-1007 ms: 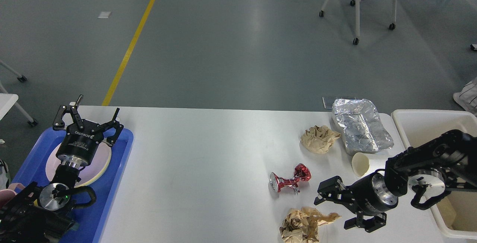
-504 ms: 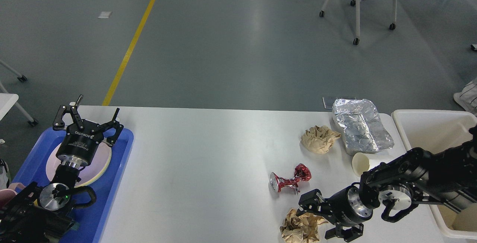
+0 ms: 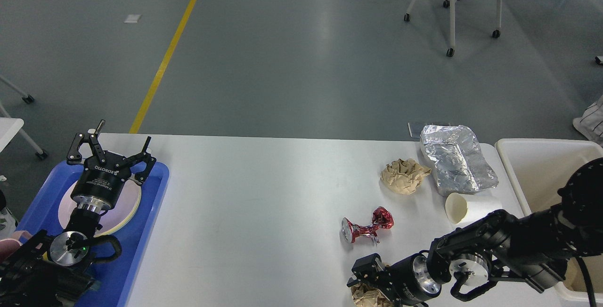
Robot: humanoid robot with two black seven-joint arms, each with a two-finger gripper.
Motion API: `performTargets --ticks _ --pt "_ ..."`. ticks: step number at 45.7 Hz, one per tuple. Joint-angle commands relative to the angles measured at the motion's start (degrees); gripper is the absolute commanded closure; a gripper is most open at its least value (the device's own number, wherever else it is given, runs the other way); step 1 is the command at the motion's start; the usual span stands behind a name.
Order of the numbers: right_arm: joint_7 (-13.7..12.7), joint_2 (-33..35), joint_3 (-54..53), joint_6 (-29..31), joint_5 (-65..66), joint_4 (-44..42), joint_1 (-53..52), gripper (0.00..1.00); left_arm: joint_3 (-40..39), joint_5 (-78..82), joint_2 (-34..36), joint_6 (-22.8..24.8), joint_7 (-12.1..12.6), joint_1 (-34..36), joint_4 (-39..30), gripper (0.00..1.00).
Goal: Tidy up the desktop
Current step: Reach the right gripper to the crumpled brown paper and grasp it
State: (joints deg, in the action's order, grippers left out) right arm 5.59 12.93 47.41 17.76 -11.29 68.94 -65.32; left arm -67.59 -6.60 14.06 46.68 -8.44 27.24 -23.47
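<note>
Since a second ago, your right gripper (image 3: pixel 365 284) is sliding left along the near edge and is now sitting over the crumpled brown paper wad (image 3: pixel 365 295); its fingers are dark and bunched, so you cannot tell how far apart they are or whether they are gripping the wad.

Desktop (image 3: pixel 264 194) is lying wide and white across the lower half of the head view, glossy, reflecting ceiling light.

On its right part you are seeing a crushed red can (image 3: pixel 366 228), a second brown paper ball (image 3: pixel 403 175), a foil-wrapped container (image 3: pixel 456 158) and a white paper cup (image 3: pixel 464 207) on its side.

Cream bin (image 3: pixel 532 165) is standing off the right end.

Left gripper (image 3: pixel 109 149) is hovering with fingers spread wide, holding nothing, over the blue tray (image 3: pixel 153 203) and its plate (image 3: pixel 125 210).
</note>
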Motion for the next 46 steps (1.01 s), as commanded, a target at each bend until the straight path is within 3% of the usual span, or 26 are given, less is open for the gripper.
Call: performTargets --ticks 1,3,7,8,11,12,13,14,33,46 --pt "0.6 -0.8 -0.8 -0.8 -2.2 -0.5 0.9 0.03 0.0 0.0 0.0 0.0 0.0 0.0 0.0 0.02" --pt "1.3 -0.9 -0.7 -1.6 -2.4 -0.5 1.1 0.12 0.0 0.0 0.0 0.0 0.0 0.0 0.0 0.02" --pt "2.8 -0.9 -0.7 -2.4 -1.4 -0.7 1.4 0.62 0.0 0.0 0.0 0.0 0.0 0.0 0.0 0.02" --pt "2.8 -0.9 -0.6 -2.4 -1.2 -0.8 1.5 0.69 0.0 0.0 0.0 0.0 0.0 0.0 0.0 0.02" --pt "2.9 -0.9 -0.6 -2.3 -0.8 -0.9 1.5 0.74 0.0 0.0 0.0 0.0 0.0 0.0 0.0 0.02" --pt "2.9 -0.9 -0.6 -2.3 -0.6 -0.8 1.5 0.81 0.0 0.0 0.0 0.0 0.0 0.0 0.0 0.02" --pt "3.0 -0.9 -0.6 -2.3 -0.3 -0.8 1.5 0.94 0.0 0.0 0.0 0.0 0.0 0.0 0.0 0.02" --pt "3.0 -0.9 -0.7 -2.4 0.0 -0.9 1.5 1.00 0.0 0.0 0.0 0.0 0.0 0.0 0.0 0.02" --pt "3.0 1.6 -0.6 -3.0 0.2 0.5 -0.9 1.00 0.0 0.1 0.0 0.0 0.0 0.0 0.0 0.02" --pt "3.0 10.7 3.9 -2.4 2.9 8.5 -10.1 1.00 0.0 0.0 0.0 0.0 0.0 0.0 0.0 0.02"
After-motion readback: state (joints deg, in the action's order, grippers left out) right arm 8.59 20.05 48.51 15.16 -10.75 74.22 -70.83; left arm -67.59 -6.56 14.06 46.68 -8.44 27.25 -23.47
